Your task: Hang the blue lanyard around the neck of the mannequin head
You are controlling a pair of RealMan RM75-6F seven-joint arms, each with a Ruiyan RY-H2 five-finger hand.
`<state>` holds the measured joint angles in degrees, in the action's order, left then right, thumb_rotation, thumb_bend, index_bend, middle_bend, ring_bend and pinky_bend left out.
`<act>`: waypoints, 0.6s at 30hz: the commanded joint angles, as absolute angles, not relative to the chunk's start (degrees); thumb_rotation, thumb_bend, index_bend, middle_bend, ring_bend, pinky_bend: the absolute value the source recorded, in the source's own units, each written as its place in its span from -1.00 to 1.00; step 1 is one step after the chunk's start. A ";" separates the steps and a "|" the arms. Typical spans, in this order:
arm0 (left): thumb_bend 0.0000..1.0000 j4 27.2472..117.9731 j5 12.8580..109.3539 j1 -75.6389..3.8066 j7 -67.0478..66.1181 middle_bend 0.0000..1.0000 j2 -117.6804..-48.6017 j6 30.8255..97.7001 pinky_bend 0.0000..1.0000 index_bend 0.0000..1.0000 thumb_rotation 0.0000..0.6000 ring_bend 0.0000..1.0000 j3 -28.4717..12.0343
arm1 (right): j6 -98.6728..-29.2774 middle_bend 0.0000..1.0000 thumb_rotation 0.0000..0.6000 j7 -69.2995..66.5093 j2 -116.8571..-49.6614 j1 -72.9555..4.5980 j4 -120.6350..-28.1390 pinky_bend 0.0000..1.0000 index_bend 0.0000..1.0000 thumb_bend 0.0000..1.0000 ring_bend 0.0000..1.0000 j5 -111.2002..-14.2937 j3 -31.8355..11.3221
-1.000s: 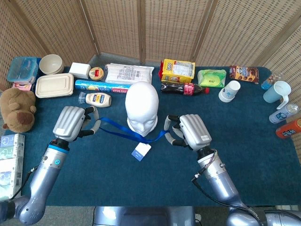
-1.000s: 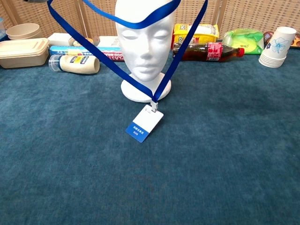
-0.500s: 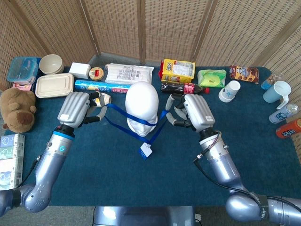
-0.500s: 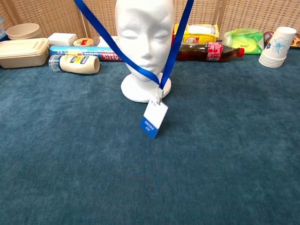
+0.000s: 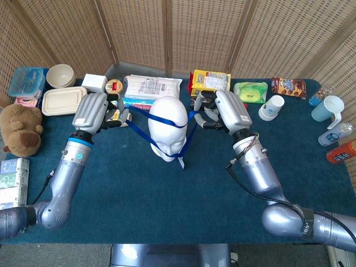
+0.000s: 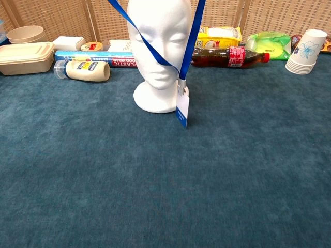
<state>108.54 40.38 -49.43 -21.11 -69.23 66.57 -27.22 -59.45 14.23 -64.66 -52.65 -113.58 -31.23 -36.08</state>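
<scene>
The white mannequin head point(image 5: 168, 127) point(image 6: 160, 36) stands upright at the table's middle. The blue lanyard point(image 5: 186, 139) point(image 6: 192, 36) is stretched wide over it, one strand crossing the forehead and the loop's front meeting below the chin. Its badge card point(image 6: 182, 108) dangles edge-on in front of the base. My left hand point(image 5: 95, 113) holds the strap to the left of the head, and my right hand point(image 5: 225, 111) holds it to the right. Both hands sit above the chest view's frame.
Behind the head lie a cola bottle point(image 6: 227, 56), a yellow box point(image 5: 209, 82), a plastic-wrap pack point(image 5: 151, 86) and a mayonnaise bottle point(image 6: 83, 70). Paper cups point(image 5: 271, 107) stand at the right, food boxes point(image 5: 64, 100) and a teddy bear point(image 5: 21, 130) at the left.
Both hands have moved back and up with the lanyard. The loop has not yet passed over the crown, and the badge has lifted off the table to hang in front of the base.
</scene>
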 commanded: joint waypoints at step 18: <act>-0.12 95.86 33.93 -53.54 -19.19 1.00 -73.36 61.03 1.00 0.28 0.76 1.00 -26.07 | -56.67 1.00 1.00 15.83 -64.77 -58.68 -102.64 1.00 0.26 -0.06 1.00 -23.69 -32.63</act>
<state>96.36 34.20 -53.18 -19.37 -72.92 61.40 -26.24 -57.02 15.60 -64.55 -58.20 -103.25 -24.23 -32.99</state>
